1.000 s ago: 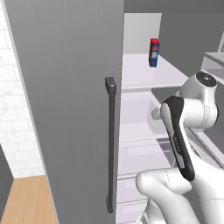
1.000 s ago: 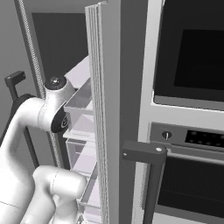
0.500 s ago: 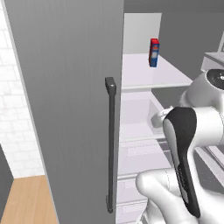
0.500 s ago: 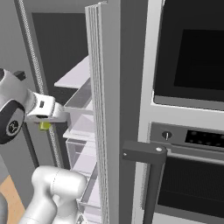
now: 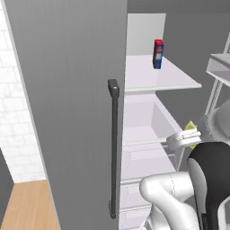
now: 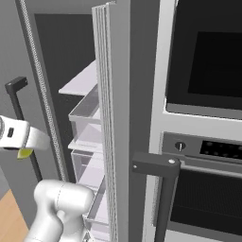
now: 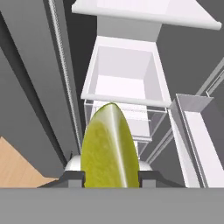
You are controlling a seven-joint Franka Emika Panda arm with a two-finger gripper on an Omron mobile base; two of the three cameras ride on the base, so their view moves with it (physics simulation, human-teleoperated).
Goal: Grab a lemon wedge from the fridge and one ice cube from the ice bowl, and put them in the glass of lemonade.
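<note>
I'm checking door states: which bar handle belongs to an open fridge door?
The handle on the grey door in the left base view: that door stands swung out, baring the white shelves. The oven handle sits on a closed front.

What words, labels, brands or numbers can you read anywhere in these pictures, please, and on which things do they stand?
None can be read.
Blue-and-red carton on the fridge shelf: its colours may be a label, but it is too small to read.
Wall oven control panel: faint marks beside the knob, too small and blurred to read.
Lemon wedge between the fingers: no text.
</note>
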